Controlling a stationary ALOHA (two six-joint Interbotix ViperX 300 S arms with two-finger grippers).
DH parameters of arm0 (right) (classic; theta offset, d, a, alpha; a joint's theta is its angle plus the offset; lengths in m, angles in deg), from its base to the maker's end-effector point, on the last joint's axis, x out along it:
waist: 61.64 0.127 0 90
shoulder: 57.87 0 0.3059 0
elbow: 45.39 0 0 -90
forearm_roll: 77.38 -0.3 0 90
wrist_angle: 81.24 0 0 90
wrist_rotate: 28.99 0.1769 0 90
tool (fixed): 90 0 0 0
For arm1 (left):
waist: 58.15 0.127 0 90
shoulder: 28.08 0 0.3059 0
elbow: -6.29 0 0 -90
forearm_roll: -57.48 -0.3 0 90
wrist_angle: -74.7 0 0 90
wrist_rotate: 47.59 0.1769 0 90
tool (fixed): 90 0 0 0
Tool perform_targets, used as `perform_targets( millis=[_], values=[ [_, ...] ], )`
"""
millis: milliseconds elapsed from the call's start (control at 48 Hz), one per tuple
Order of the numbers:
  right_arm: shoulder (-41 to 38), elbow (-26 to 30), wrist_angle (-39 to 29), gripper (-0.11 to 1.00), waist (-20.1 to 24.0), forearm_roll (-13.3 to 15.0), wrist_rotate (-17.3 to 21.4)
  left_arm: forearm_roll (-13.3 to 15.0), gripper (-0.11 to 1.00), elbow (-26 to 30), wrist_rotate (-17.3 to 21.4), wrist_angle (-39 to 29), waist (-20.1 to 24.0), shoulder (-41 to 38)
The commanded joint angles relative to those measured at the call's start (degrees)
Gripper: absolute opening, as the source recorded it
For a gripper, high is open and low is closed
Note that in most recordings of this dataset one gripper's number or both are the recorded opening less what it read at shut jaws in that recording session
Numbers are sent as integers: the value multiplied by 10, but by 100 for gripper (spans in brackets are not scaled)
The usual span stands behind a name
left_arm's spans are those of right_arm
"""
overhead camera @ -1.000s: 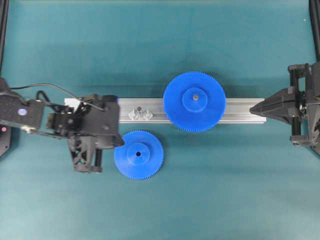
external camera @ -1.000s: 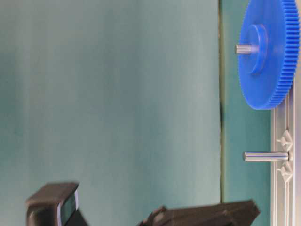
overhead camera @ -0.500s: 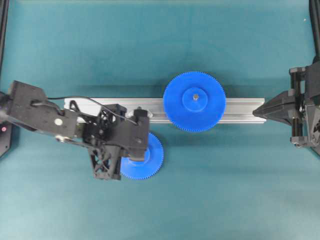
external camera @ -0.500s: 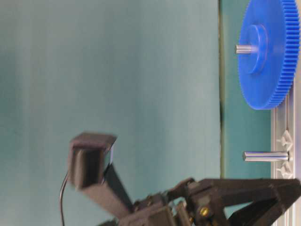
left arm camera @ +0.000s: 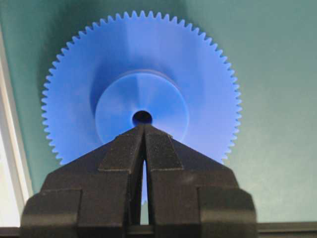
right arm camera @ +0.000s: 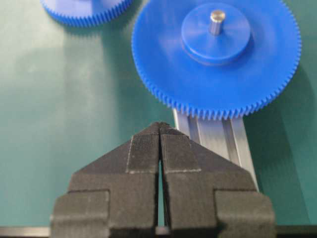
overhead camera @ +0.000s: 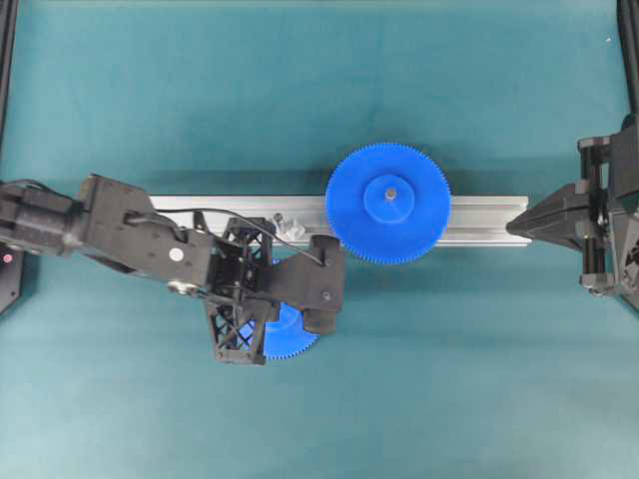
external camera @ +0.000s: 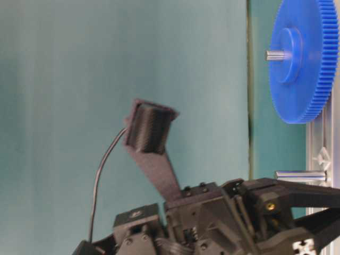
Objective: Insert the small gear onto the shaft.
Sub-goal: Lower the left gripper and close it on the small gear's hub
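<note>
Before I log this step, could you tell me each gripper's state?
Left gripper: closed, holding nothing, above the small gear.
Right gripper: closed, holding nothing.

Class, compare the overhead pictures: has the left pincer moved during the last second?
Yes. The left pincer moved rightward along the aluminium bar, now over the small gear.

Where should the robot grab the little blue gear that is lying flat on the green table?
Probably by the raised round hub of the small blue plastic gear, coming straight down from above. The gear lies flat on the table, so its thin toothed rim sits too low to pinch easily, while the hub stands up. The left end effector, now shut, would have to open first.
</note>
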Motion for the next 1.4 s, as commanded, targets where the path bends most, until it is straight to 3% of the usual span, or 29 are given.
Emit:
perform_targets(
  millis=[0,834,979,1104,1271,1375],
  values=[
    [-4,5,2,-1,-1,-1,5,-1,-1,18,1,-2,-3,6],
    [-3,3,3,-1,-1,-1,5,-2,-1,21,4,-8,-3,5],
    [-2,2,3,-1,-1,-1,5,-2,5,21,3,-1,-3,5],
    [0,0,4,-1,-1,-1,6,-2,25,21,1,4,-3,4],
    [1,0,4,-1,-1,-1,6,-2,73,20,-3,4,-2,0],
    [1,-2,5,-1,-1,-1,6,-2,92,22,-4,4,-2,-5]
  ],
)
